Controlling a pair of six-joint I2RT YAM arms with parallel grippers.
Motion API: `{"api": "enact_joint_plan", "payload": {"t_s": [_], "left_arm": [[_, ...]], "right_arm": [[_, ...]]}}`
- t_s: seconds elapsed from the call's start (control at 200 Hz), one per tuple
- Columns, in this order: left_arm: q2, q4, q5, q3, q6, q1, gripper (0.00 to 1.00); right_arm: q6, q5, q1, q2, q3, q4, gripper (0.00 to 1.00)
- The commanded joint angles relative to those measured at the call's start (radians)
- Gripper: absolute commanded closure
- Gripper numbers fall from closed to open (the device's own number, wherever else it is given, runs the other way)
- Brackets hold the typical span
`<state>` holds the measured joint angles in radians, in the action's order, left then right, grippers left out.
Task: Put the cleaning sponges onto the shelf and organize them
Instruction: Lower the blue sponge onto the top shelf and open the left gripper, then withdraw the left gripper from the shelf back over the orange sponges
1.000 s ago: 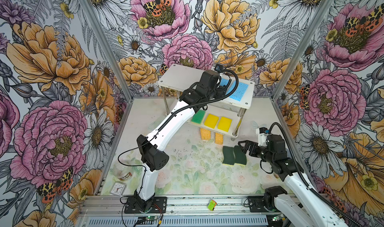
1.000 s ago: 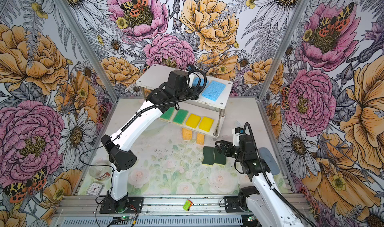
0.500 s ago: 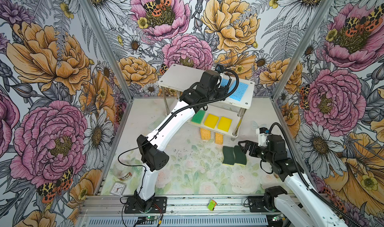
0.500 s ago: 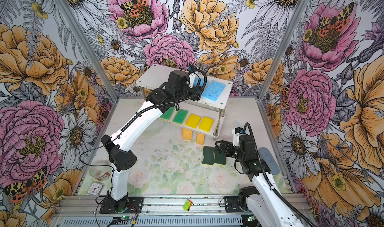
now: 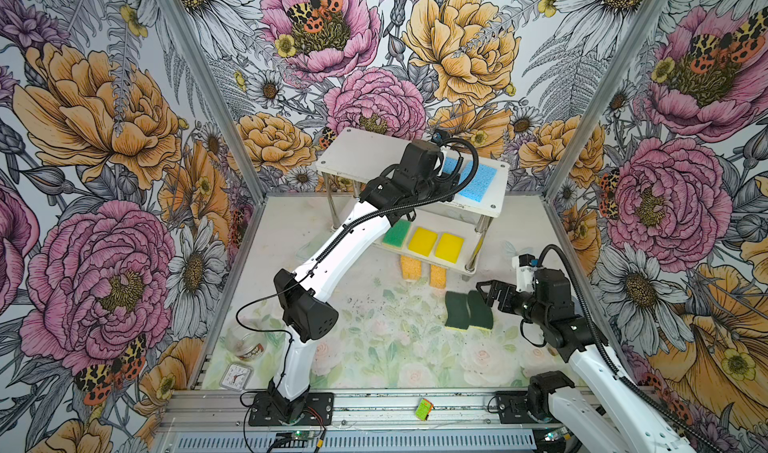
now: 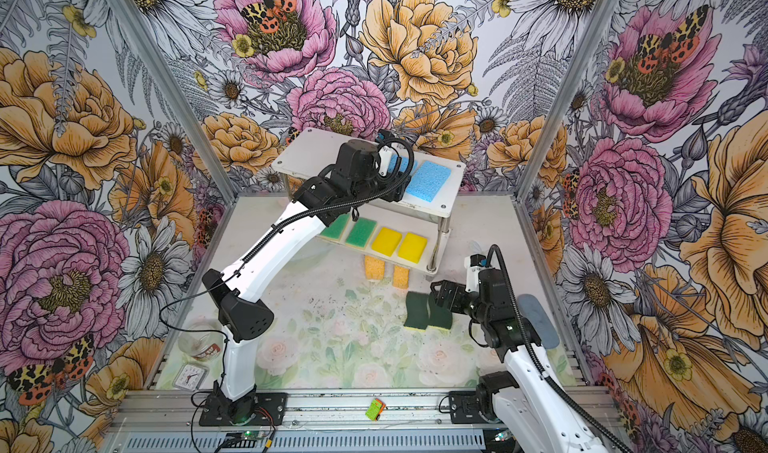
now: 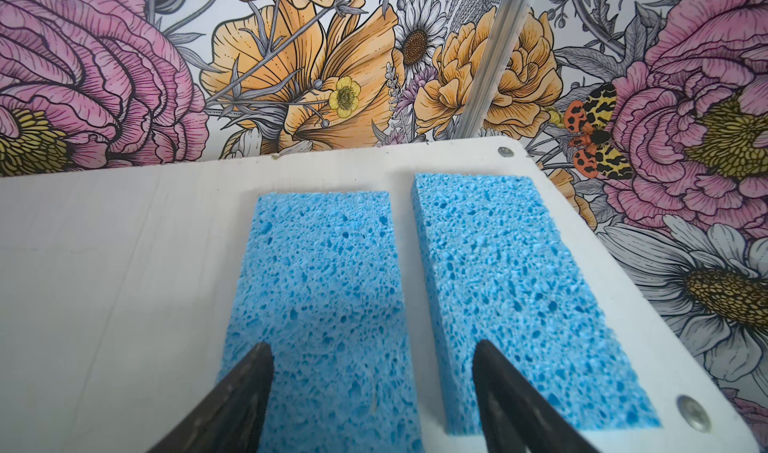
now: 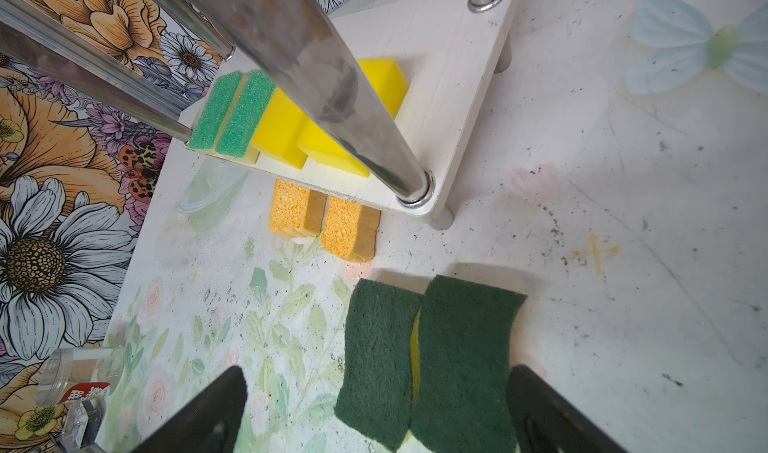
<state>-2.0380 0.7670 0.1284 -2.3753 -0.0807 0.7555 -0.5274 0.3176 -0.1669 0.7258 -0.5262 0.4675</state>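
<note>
Two porous light blue sponges [image 7: 320, 272] are laid side by side on the shelf's [image 5: 357, 160] smooth white top board. The left gripper [image 7: 370, 353] is spread above one, pinching nothing. This placement is judged complete. Next, the wavy dark-green sponges [image 8: 465, 338], flat on the table [image 8: 623, 181] between the right gripper's [image 8: 378, 372] spread jaws, need grasping.

The shelf [image 5: 365, 156] sits at the back of the table [image 5: 374, 347]. On its top board, toward the right end, two sponges [image 5: 478, 181] lie side by side. A row of four [image 6: 386, 239] is on the lower board. Another pair [image 5: 410, 266] pokes out from under the front edge. The last pair [image 5: 457, 309] lies touching, further front and to the right.
</note>
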Motion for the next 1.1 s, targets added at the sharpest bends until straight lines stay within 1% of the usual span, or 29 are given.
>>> {"api": "enact_joint_plan", "payload": {"t_s": [0.0, 0.12, 0.285, 0.37, 0.45, 0.475, 0.49, 0.625, 0.636, 0.661, 0.851, 0.951, 1.096], "left_arm": [[0.003, -0.007, -0.03, -0.014, -0.025, 0.003, 0.23], [0.015, -0.017, -0.014, -0.014, -0.015, 0.004, 0.23], [0.075, -0.047, 0.015, 0.008, 0.012, 0.008, 0.2], [0.128, -0.063, 0.034, 0.054, 0.027, 0.015, 0.19], [0.194, -0.092, 0.053, 0.13, 0.035, 0.021, 0.18], [0.207, -0.103, 0.056, 0.17, 0.037, 0.022, 0.18], [0.248, -0.11, 0.058, 0.191, 0.036, 0.023, 0.18], [0.406, -0.209, 0.074, 0.433, 0.023, 0.022, 0.15], [0.418, -0.217, 0.098, 0.453, 0.02, 0.021, 0.14], [0.448, -0.236, 0.111, 0.504, 0.013, 0.02, 0.14], [0.654, -0.342, 0.144, 0.884, -0.107, -0.004, 0.11], [0.723, -0.384, 0.162, 1.056, -0.173, -0.009, 0.1], [0.787, -0.407, 0.175, 1.239, -0.262, -0.017, 0.09]], "right_arm": [[-0.005, -0.01, -0.006, -0.017, 0.013, -0.006, 0.0], [-0.005, -0.009, -0.005, -0.019, 0.014, -0.006, 0.0], [-0.005, -0.009, -0.005, -0.02, 0.012, -0.006, 0.0], [-0.004, -0.009, -0.006, -0.019, 0.011, -0.006, 0.0], [-0.004, -0.009, -0.005, -0.019, 0.011, -0.008, 0.0], [-0.005, -0.008, -0.006, -0.019, 0.011, -0.007, 0.0], [-0.004, -0.009, -0.005, -0.019, 0.01, -0.007, 0.0], [-0.008, -0.007, -0.006, -0.016, 0.011, -0.006, 0.0], [-0.007, -0.008, -0.005, -0.016, 0.011, -0.006, 0.0], [-0.01, -0.008, -0.006, -0.016, 0.011, -0.006, 0.0], [-0.018, -0.008, -0.005, -0.007, 0.014, -0.009, 0.0], [-0.023, -0.006, -0.007, 0.004, 0.015, -0.007, 0.0], [-0.034, -0.006, -0.008, 0.005, 0.023, -0.008, 0.0]]}}
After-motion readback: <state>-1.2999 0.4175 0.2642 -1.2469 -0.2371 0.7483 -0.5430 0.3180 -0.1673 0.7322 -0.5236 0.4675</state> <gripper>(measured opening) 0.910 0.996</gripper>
